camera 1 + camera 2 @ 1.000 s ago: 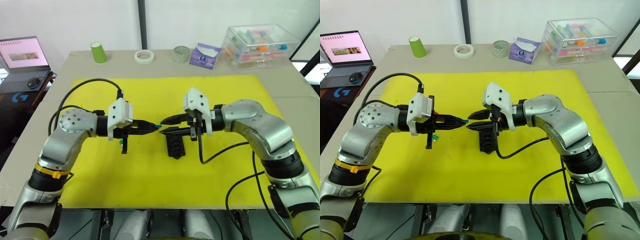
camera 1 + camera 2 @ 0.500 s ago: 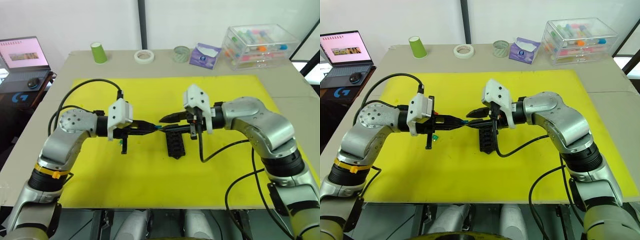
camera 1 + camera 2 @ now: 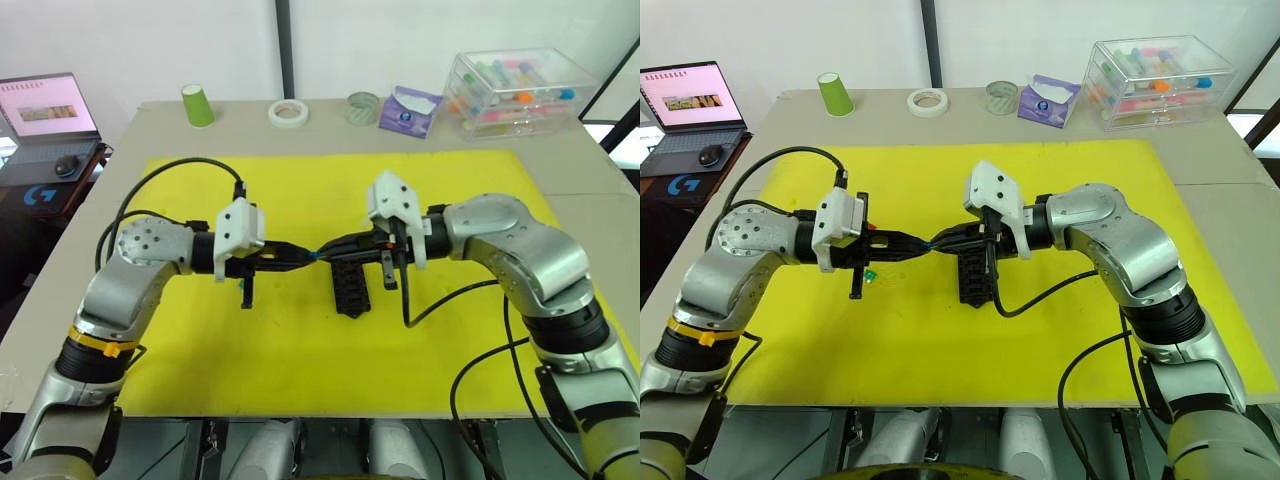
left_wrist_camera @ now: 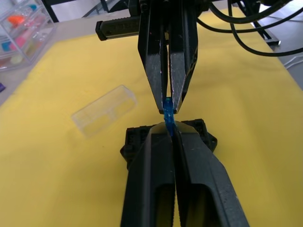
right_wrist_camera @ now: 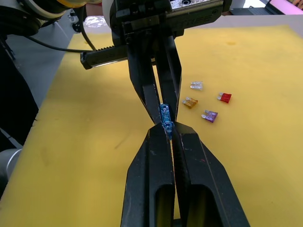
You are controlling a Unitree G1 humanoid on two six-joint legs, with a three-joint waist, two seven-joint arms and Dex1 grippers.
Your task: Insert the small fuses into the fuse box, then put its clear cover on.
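We see the left claw [image 3: 308, 255] and right claw [image 3: 326, 250] both gripping 1 small translucent blue plastic fuse [image 4: 167, 115] above open yellow mat [image 3: 300, 350].

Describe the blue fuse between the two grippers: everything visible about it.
The blue fuse is a tiny, flat piece of translucent blue plastic. It is held in the air above the yellow mat, pinched at both ends: the left gripper is shut on one end and the right gripper on the other, fingertips facing each other in a hand-over. It sits edge-on between the black fingers, well above and a little to the left of the black fuse box, not yet in a slot. Its blades cannot be made out.
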